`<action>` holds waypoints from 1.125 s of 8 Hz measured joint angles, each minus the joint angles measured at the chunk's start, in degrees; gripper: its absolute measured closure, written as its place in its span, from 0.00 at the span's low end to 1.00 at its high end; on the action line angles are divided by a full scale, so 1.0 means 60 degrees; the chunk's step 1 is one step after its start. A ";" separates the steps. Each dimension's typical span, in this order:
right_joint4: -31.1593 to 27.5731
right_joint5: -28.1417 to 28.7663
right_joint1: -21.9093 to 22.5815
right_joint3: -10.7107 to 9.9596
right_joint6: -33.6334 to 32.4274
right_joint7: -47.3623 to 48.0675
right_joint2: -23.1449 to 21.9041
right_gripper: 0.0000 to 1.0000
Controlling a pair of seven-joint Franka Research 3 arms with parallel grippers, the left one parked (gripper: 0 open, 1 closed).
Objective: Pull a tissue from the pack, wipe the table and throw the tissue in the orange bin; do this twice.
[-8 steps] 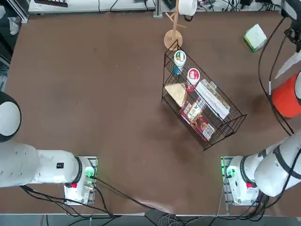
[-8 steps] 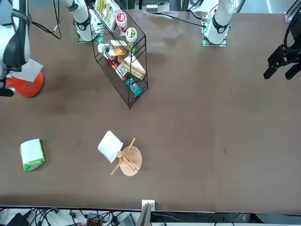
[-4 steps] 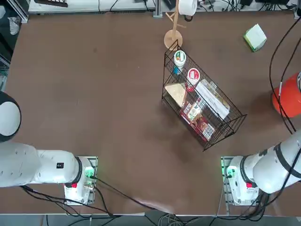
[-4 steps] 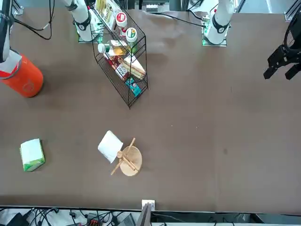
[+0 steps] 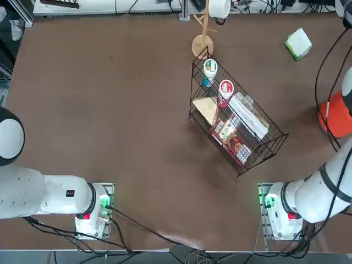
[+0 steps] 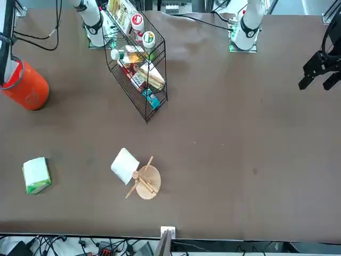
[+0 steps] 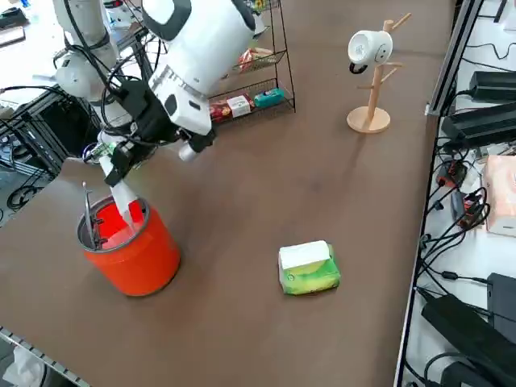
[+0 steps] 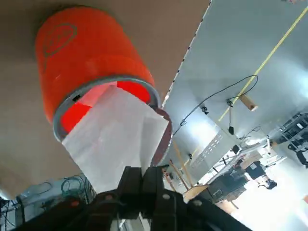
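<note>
Tissue [image 8: 115,139] hangs clenched in the right end effector [image 8: 141,177] over the bin [image 7: 129,242] at the side view's lower left. Let go off-centre, it could catch the rim or drift onto the table [image 7: 266,185].

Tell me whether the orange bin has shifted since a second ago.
No. In the front view the orange bin keeps its spot left of the wire basket.

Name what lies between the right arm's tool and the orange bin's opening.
In the right wrist view, a white tissue, pinched in the shut tool, hangs toward the orange bin; the right side view shows its tip at the rim.
</note>
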 joint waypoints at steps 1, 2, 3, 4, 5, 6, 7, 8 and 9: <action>-0.0145 0.0100 -0.0101 0.0008 0.0299 -0.0068 0.0137 0.97; -0.0430 0.0311 -0.0125 0.0015 0.0622 -0.0073 0.0195 0.97; -0.0641 0.0529 -0.0125 0.0023 0.0819 -0.0073 0.0258 0.96; -0.0763 0.0740 -0.0133 0.0027 0.0958 -0.0073 0.0329 0.95; -0.0871 0.0883 -0.0181 0.0028 0.1139 -0.0073 0.0394 0.94; -0.0979 0.1012 -0.0275 0.0028 0.1305 -0.0073 0.0424 0.78; -0.1046 0.1227 -0.0413 0.0027 0.1383 -0.0075 0.0431 0.62; -0.1076 0.1371 -0.0528 0.0027 0.1435 -0.0113 0.0430 0.41; -0.1092 0.1410 -0.0584 0.0027 0.1478 -0.0217 0.0431 0.20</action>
